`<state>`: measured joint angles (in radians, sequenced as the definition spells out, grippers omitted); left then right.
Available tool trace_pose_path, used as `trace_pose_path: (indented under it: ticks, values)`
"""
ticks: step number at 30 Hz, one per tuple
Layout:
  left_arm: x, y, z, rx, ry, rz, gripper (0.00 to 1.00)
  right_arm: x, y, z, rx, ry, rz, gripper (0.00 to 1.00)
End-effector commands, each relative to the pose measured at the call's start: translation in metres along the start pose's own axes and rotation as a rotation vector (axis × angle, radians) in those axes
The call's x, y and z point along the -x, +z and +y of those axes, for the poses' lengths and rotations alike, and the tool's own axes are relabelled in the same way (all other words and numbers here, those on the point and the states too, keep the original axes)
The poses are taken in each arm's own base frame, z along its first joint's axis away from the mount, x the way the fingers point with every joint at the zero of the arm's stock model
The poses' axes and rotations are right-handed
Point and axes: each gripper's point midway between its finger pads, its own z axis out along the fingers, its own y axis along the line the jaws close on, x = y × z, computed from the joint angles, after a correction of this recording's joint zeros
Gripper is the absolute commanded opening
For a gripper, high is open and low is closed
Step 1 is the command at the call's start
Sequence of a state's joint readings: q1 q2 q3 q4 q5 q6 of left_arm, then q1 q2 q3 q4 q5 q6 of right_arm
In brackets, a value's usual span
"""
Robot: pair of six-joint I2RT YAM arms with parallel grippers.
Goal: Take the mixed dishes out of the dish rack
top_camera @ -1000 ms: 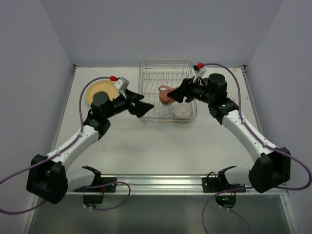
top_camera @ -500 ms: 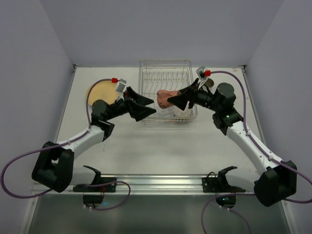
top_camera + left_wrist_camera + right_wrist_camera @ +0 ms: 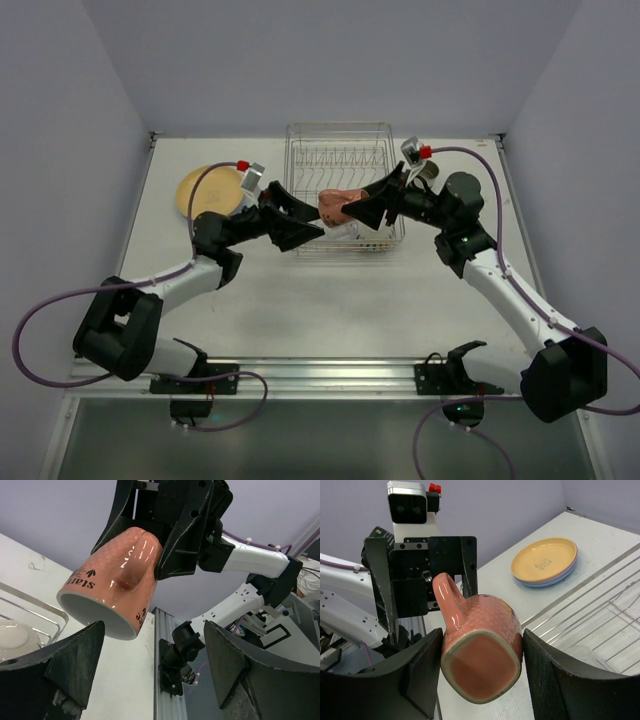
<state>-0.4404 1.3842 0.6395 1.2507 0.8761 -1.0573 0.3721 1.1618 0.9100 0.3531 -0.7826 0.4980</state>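
Note:
My right gripper (image 3: pixel 348 208) is shut on the pink handled mug (image 3: pixel 333 205) and holds it in the air over the front middle of the silver wire dish rack (image 3: pixel 340 160). In the right wrist view the mug (image 3: pixel 482 652) sits base-first between the pads, handle up. My left gripper (image 3: pixel 316 218) is open, just left of the mug and facing it. In the left wrist view the mug (image 3: pixel 112 587) shows its open mouth above and between my open fingers (image 3: pixel 70 665). A white cup (image 3: pixel 15 637) lies in the rack. The plates (image 3: pixel 208 190) are stacked on the table, yellow-orange on top.
The plate stack (image 3: pixel 545 562) lies left of the rack, with blue under the yellow-orange plate. The rack's wires (image 3: pixel 600 610) run along the right of the right wrist view. The left arm's wrist camera (image 3: pixel 407 507) faces the mug at close range.
My right gripper has lifted the mug a little higher over the rack. My left gripper has swung right toward it and now faces it, open.

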Motion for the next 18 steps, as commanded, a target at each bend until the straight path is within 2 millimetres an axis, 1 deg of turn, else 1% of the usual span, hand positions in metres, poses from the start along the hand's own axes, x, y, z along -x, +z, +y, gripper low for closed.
trace_pose_path:
  ticks: [1, 3, 8, 9, 11, 15, 17, 18]
  values:
    - [0.002, 0.002, -0.012, -0.059, 0.016, -0.01, 0.83, 0.015, 0.002, 0.013, 0.064, -0.054, -0.044, 0.0]
    - [0.002, 0.003, -0.014, -0.069, 0.016, -0.013, 0.79, 0.014, 0.002, 0.011, 0.061, -0.052, -0.042, 0.0]
    - [0.001, 0.004, -0.015, -0.083, 0.002, -0.015, 0.72, 0.013, 0.004, 0.01, 0.061, -0.048, -0.037, 0.0]
    - [0.0, 0.004, -0.016, -0.089, 0.001, -0.014, 0.69, 0.011, 0.004, 0.01, 0.063, -0.046, -0.034, 0.0]
    - [0.0, 0.005, -0.017, -0.098, -0.006, -0.017, 0.65, 0.01, 0.004, 0.01, 0.066, -0.049, -0.036, 0.0]
    - [-0.001, 0.006, -0.021, -0.113, -0.013, -0.024, 0.52, 0.007, 0.003, 0.008, 0.06, -0.047, -0.032, 0.0]
    - [0.0, 0.006, -0.023, -0.118, -0.007, -0.029, 0.48, 0.006, 0.003, 0.008, 0.06, -0.048, -0.029, 0.0]
    - [0.0, 0.006, -0.024, -0.122, -0.005, -0.029, 0.44, 0.005, 0.003, 0.007, 0.056, -0.047, -0.029, 0.0]
